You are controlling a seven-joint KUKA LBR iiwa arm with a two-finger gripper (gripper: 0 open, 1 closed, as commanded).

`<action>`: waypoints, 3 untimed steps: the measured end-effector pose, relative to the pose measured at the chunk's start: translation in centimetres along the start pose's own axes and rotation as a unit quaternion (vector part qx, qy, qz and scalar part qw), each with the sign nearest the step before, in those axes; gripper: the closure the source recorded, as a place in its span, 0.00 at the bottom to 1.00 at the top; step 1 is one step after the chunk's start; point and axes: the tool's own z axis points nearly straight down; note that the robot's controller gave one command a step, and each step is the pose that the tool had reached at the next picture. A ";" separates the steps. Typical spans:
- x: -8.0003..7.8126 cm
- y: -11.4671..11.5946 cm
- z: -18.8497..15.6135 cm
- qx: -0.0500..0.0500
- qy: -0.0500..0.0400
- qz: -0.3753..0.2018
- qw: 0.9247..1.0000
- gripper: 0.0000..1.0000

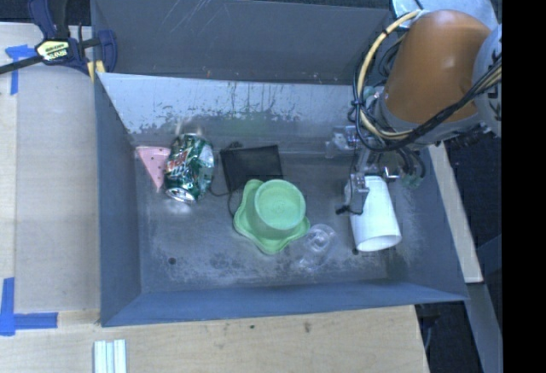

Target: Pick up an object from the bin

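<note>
My gripper (362, 177) hangs at the right side of the bin, below the arm's orange cover. Directly under it is the upper end of a white plastic cup (376, 218), which lies on its side by the right wall. Whether the gripper touches the cup is hidden. A small clear plastic piece (316, 241) lies just left of the cup on the bin floor. Further left stands a light green cup on a flower-shaped green base (273, 213).
A flat black rectangular thing (250, 164) lies behind the green cup. A crushed green drinks can (188, 168) and a pink wedge (153, 163) rest at the left of the floor. The bin's sloping walls rise on every side.
</note>
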 end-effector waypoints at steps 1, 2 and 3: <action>-0.1 0.0 -0.5 0.000 -0.004 -0.001 1.000 0.00; 2.5 -5.1 2.9 0.001 -0.004 -0.076 0.997 0.00; 4.6 -7.4 5.7 -0.001 -0.005 0.043 0.999 0.00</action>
